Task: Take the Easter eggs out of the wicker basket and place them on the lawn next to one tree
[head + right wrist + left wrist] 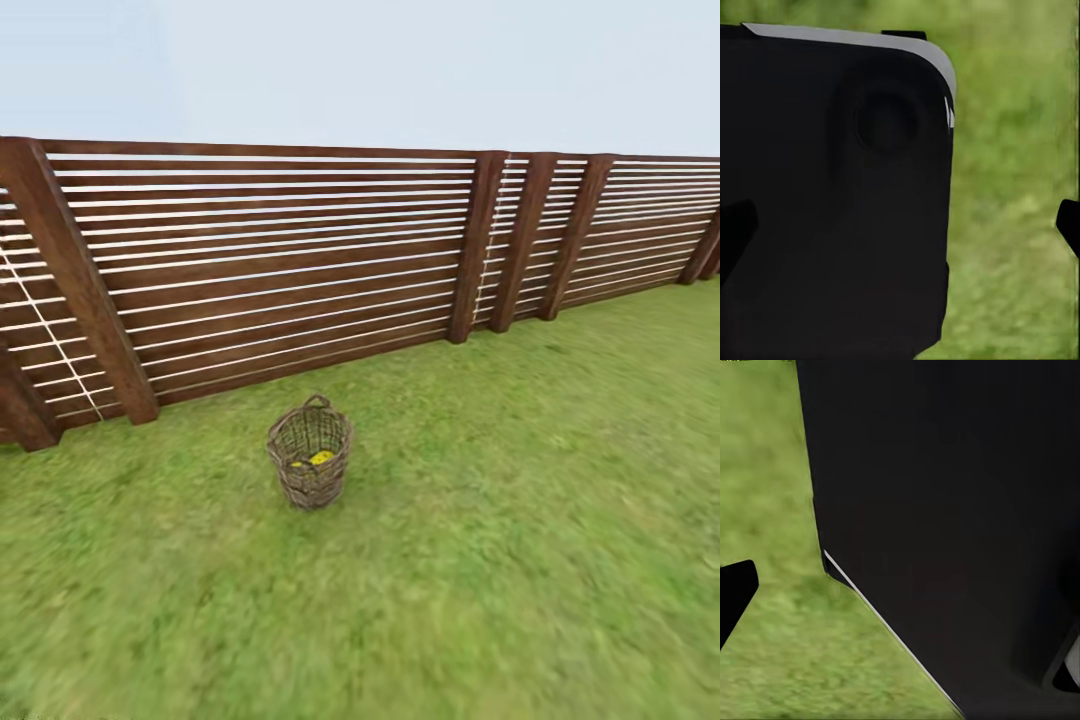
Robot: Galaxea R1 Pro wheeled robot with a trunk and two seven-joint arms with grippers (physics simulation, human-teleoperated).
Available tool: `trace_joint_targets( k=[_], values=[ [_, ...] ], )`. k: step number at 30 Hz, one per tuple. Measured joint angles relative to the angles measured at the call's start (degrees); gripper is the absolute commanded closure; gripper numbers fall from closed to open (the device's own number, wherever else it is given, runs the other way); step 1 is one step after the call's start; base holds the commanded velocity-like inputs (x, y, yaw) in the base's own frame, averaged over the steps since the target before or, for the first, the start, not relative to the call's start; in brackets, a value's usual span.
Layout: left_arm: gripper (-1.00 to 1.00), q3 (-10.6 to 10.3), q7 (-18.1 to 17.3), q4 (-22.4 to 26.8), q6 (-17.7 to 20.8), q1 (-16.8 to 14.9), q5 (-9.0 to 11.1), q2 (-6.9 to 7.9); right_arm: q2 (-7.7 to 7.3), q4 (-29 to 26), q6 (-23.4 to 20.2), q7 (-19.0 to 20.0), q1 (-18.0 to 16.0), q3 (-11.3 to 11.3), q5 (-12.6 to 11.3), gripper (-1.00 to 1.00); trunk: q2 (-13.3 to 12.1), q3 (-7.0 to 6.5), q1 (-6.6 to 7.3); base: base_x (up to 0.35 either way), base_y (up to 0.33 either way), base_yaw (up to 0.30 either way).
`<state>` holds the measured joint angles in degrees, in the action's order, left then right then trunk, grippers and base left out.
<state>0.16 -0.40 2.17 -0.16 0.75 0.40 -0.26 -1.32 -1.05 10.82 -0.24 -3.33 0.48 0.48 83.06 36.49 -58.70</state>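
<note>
Wicker basket (310,452) upright on open lawn (520,560), near fence (280,260), hand states untellable.

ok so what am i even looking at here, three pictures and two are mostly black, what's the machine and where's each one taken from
These are simulator renders from a wheeled robot with two arms. The big picture comes from its head camera: a wicker basket stands on the lawn before a slatted wooden fence, with something yellow inside, likely the Easter eggs. The other two come from cameras near each gripper. The black there is the robot's own body up close, with grass beyond. Dark finger tips show at the edges; nothing looks held.
</note>
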Motion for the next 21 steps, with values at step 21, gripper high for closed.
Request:
trace_joint_targets(
  k=[21],
  values=[
    [-1.0, 0.0, 0.1, 0.0, 0.0, 0.0, 0.0, 0.0, -0.16, 0.0, 0.0, 0.0, 0.0, 0.0, 0.1, -1.0, 0.0, 0.0, 0.0, 0.265, -0.225, 0.229]
  ],
)
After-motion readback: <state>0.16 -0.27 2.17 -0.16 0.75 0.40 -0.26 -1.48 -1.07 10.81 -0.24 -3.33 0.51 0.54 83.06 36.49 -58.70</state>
